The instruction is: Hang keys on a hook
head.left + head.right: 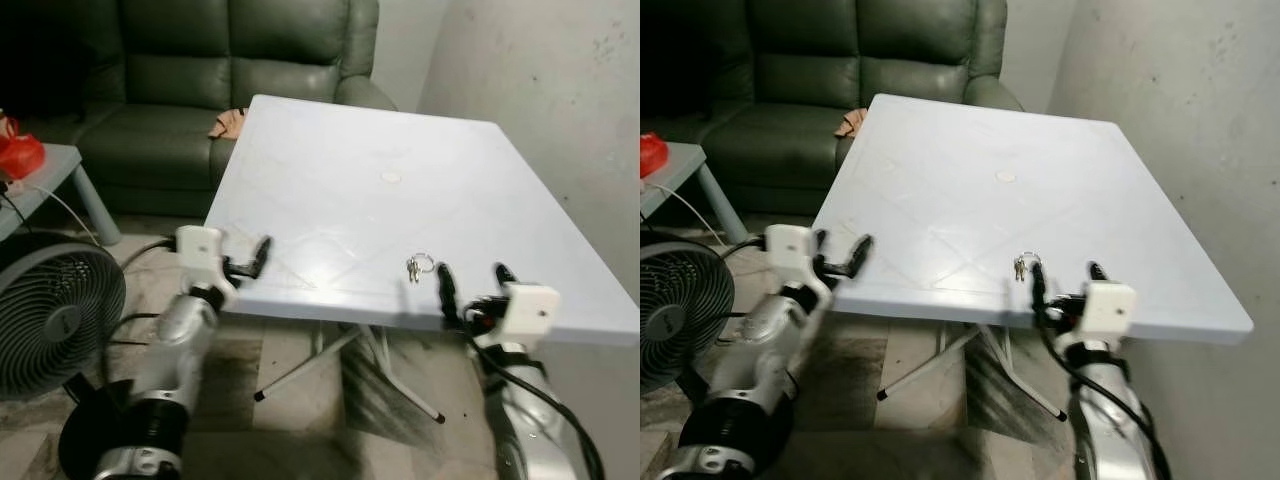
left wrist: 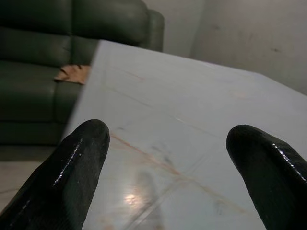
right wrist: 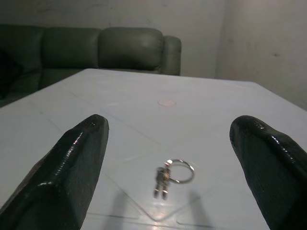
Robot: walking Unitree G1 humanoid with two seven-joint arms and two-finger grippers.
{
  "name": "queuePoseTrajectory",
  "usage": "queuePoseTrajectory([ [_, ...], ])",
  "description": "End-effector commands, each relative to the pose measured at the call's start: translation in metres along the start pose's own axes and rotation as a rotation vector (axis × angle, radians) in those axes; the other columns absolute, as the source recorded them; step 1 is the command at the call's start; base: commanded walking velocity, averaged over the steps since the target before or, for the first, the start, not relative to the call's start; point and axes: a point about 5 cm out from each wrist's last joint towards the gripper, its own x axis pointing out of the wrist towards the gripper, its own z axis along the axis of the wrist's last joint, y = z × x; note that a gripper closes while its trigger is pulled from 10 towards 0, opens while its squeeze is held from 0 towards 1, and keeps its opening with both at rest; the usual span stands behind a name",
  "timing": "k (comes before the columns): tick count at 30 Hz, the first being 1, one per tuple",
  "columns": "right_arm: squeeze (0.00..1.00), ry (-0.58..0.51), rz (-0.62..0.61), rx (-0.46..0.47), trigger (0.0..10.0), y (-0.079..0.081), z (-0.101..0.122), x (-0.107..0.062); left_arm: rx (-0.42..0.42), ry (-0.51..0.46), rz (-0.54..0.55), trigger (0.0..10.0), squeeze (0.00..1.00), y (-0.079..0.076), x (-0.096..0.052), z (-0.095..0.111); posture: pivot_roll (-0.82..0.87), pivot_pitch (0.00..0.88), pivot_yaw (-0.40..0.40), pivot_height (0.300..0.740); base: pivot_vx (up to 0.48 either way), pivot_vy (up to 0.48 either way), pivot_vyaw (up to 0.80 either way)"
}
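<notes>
A small bunch of keys on a metal ring [image 1: 417,266] lies flat on the pale blue table [image 1: 400,130], close to its near edge. In the right wrist view the keys [image 3: 169,178] rest just ahead of and between the two spread black fingers. My right gripper [image 1: 472,288] hovers open at the table's front edge, slightly right of the keys and not touching them. At the near left corner of the table my left gripper [image 1: 250,260] is open too, with nothing between its fingers [image 2: 72,172]. No hook can be made out.
A dark green sofa [image 1: 200,70] stands behind the table with a tan cloth [image 1: 228,124] on its seat. A floor fan [image 1: 50,320] and a small grey side table [image 1: 45,180] are at my left. A grey wall [image 1: 560,90] runs along the right.
</notes>
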Motion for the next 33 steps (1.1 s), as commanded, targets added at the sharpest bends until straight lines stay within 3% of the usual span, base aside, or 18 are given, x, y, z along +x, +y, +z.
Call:
queuePoseTrajectory([
  [1,0.00,0.009,-0.015,-0.023,10.0,-0.009,0.001,0.000,0.006,0.011,-0.029,10.0,0.00,-0.012,0.004,-0.003,-0.09,0.006,-0.060,0.740,0.000,0.000,0.00],
  [23,0.00,0.057,0.010,-0.064,10.0,-0.009,-0.003,0.001,0.008,0.016,-0.064,10.0,0.00,-0.016,0.002,-0.005,-0.09,0.006,-0.068,0.740,0.000,0.000,0.00],
  [33,0.00,0.075,0.061,-0.125,10.0,-0.006,-0.005,0.006,0.050,0.016,-0.101,10.0,0.00,-0.024,0.001,-0.007,-0.09,0.011,-0.065,0.740,0.000,0.000,0.00],
])
